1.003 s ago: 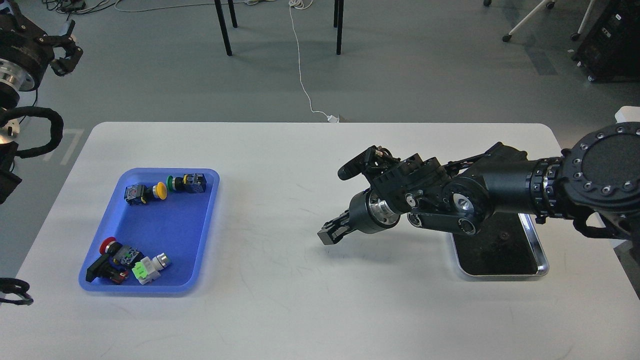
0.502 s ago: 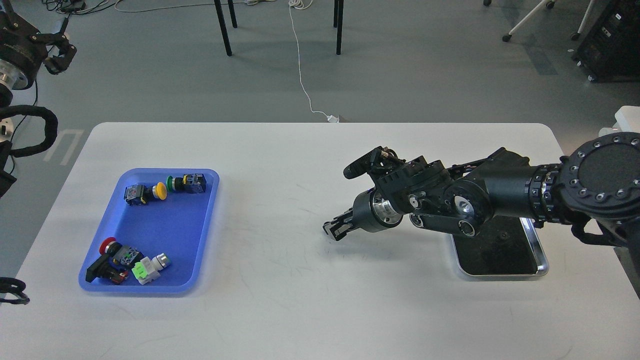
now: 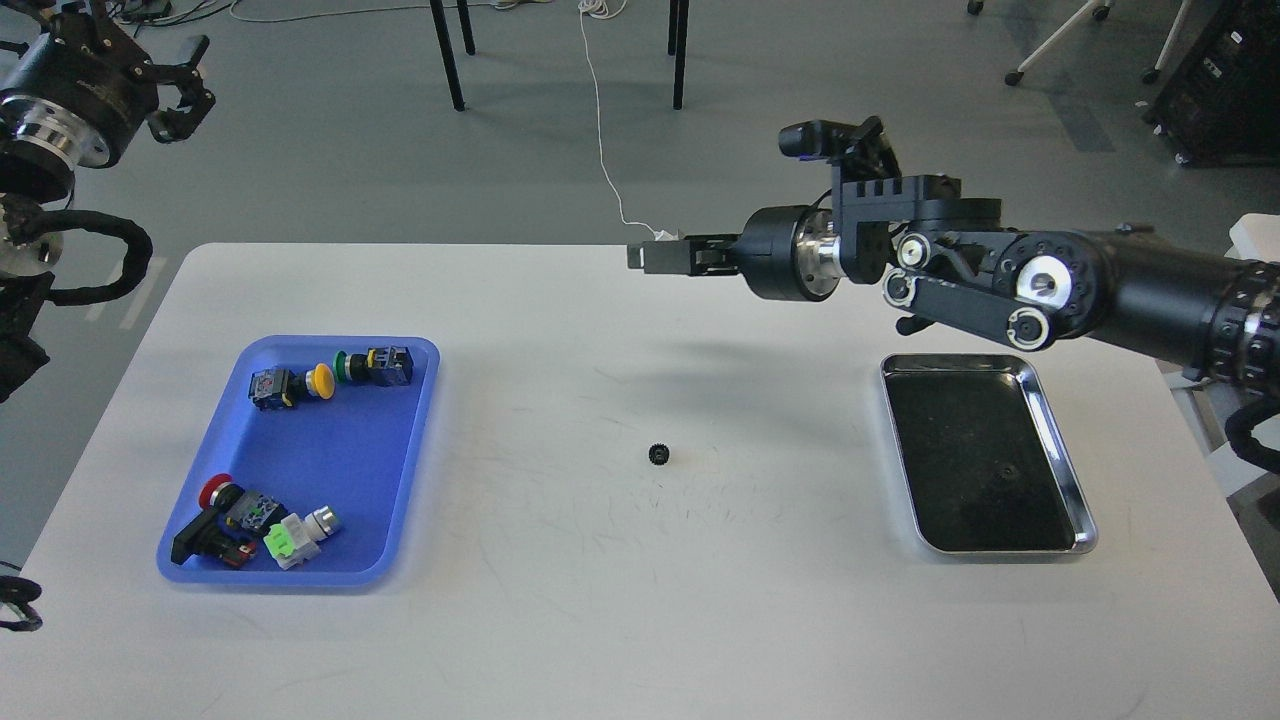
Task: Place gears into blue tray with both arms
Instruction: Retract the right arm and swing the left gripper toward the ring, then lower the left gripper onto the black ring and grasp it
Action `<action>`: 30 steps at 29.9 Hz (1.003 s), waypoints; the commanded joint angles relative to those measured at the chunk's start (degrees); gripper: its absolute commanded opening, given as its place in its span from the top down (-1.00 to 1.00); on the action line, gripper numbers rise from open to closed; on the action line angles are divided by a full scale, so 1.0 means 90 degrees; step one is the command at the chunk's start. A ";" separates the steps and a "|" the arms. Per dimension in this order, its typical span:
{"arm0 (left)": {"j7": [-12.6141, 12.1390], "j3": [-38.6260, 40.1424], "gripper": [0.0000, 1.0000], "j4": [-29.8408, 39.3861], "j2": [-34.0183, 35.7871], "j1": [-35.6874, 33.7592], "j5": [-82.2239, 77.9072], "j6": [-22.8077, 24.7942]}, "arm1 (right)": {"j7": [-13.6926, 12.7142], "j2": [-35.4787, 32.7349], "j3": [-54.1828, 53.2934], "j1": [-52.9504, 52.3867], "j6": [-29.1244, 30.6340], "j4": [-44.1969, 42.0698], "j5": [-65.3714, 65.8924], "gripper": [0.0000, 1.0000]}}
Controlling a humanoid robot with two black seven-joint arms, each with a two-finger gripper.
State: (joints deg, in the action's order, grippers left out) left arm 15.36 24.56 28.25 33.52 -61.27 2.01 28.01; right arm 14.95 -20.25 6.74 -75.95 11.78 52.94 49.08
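Observation:
One small black gear (image 3: 658, 455) lies alone on the white table near its middle. The blue tray (image 3: 405, 440) sits at the left and holds several coloured push-button switches. My right gripper (image 3: 650, 258) hangs high above the table's far edge, well above and behind the gear, pointing left with nothing in it. My left gripper (image 3: 182, 92) is raised off the table at the top left, fingers spread and empty. In the steel tray lies a small dark round piece (image 3: 1010, 470), too faint to name.
A shiny steel tray (image 3: 1085, 520) with a dark inside sits at the right, under my right forearm. Bare white table (image 3: 560, 600) lies between the two trays and along the front. Chair legs and a white cable are on the floor beyond.
My right gripper has let go of the gear, risen from the table and swung back to the far edge. The gear now lies where the gripper was. The left gripper shifted slightly right.

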 commanded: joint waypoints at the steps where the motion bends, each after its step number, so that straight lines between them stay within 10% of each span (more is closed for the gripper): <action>1: 0.0012 0.0005 -0.96 0.1388 0.0240 -0.0038 -0.1051 -0.0001 | 0.0009 -0.0922 -0.1565 0.0907 0.0000 0.0328 -0.0199 -0.81; 12: 0.0031 -0.0014 -0.95 0.4652 0.0086 0.0040 -0.5737 -0.1100 | -0.0001 -0.1880 -0.5055 0.3331 0.0439 0.0446 -0.2109 -0.95; 30: 0.0198 -0.1742 -0.82 0.4742 -0.1467 0.0665 -1.2469 -0.2252 | 0.0282 -0.2213 -0.5436 0.5284 0.1718 0.0475 -0.5990 -0.97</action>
State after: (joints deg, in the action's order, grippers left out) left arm 17.05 11.64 71.40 22.23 -56.46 -107.56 9.97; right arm 17.14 -40.18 -41.69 -31.23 24.77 57.00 -3.44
